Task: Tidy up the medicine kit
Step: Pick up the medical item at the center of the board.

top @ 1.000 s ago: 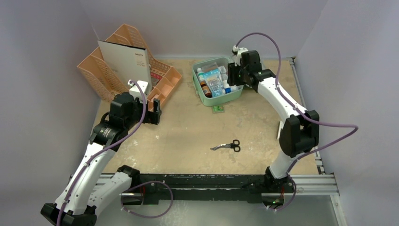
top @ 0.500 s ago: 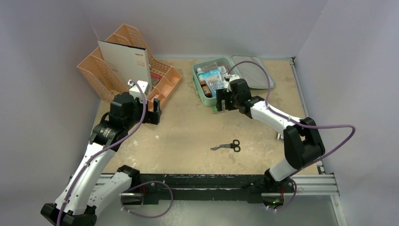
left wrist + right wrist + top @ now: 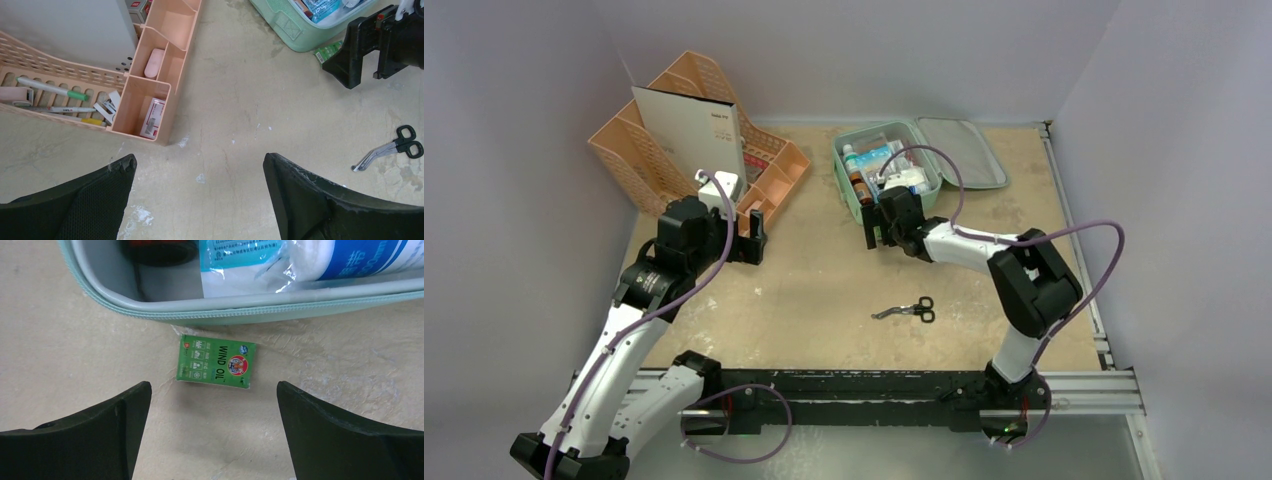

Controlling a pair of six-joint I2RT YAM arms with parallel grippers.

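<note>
The mint-green medicine kit [image 3: 844, 186] lies open and packed, its grey-lined lid [image 3: 964, 166] flat at three o'clock, with the left gripper [image 3: 754, 234] and right gripper [image 3: 876, 229] both spread wide.

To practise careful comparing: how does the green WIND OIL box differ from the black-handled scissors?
The WIND OIL box is a flat green carton; the scissors are bent metal blades with black loops. The box lies close beside the medicine kit; the scissors lie apart, mid-table. The open right claw hovers over the box; no claw is near the scissors. Both lie on the table, outside the kit.
</note>
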